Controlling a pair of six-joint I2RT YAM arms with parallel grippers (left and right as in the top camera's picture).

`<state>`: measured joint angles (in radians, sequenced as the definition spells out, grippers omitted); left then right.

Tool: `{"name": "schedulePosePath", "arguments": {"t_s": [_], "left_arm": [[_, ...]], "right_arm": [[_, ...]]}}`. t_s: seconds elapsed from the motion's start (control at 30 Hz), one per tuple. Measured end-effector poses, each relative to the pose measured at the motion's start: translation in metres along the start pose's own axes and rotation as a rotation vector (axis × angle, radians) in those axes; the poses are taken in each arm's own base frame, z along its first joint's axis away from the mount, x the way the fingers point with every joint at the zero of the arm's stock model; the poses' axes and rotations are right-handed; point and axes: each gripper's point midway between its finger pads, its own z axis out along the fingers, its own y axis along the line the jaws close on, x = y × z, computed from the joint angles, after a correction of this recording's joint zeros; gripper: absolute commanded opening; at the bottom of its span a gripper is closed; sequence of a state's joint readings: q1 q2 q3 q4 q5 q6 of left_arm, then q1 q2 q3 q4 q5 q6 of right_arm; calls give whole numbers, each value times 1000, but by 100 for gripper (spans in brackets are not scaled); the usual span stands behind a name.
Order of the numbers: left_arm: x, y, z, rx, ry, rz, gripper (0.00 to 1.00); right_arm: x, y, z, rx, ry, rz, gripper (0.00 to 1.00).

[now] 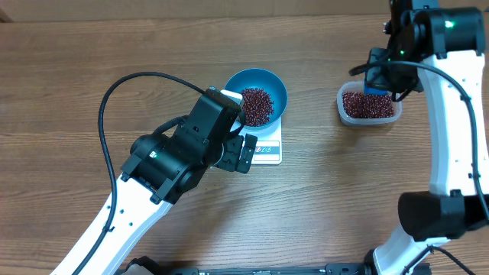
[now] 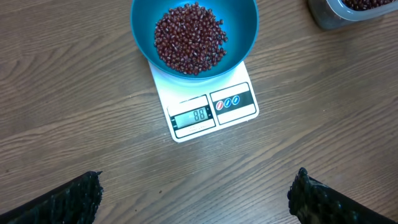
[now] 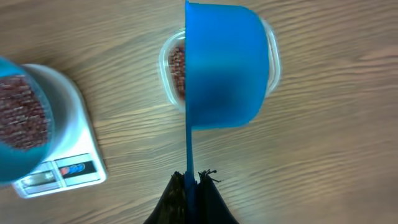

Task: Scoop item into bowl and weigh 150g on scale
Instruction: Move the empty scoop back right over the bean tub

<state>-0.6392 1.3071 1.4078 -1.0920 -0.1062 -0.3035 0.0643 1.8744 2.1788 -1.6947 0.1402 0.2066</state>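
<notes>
Clamped tight on the handle of a blue scoop (image 3: 224, 68), the right gripper (image 3: 189, 182) holds it tipped on edge above a clear tub (image 1: 341, 103) of red-brown beans (image 1: 369, 105). More beans lie heaped in the blue bowl (image 2: 244, 43), which sits on the white scale (image 2: 211, 109), its display reading 88. The left gripper (image 2: 196, 182) hangs spread wide just in front of the scale, over the wooden table (image 1: 76, 61). The tub stands well to the right of the scale.
</notes>
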Motion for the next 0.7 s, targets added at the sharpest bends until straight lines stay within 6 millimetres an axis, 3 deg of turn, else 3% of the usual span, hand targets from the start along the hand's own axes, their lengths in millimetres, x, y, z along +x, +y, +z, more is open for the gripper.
{"name": "schedulePosePath", "arguments": {"t_s": [0.3,0.47,0.7], "left_arm": [[0,0,0,0,0,0,99],[0,0,0,0,0,0,100],[0,0,0,0,0,0,100]], "right_arm": [[-11,-30,12,191,-9,-60,4],[-10,-33,33,235,54,-123,4],[-9,-33,47,251,94,-154,4]]}}
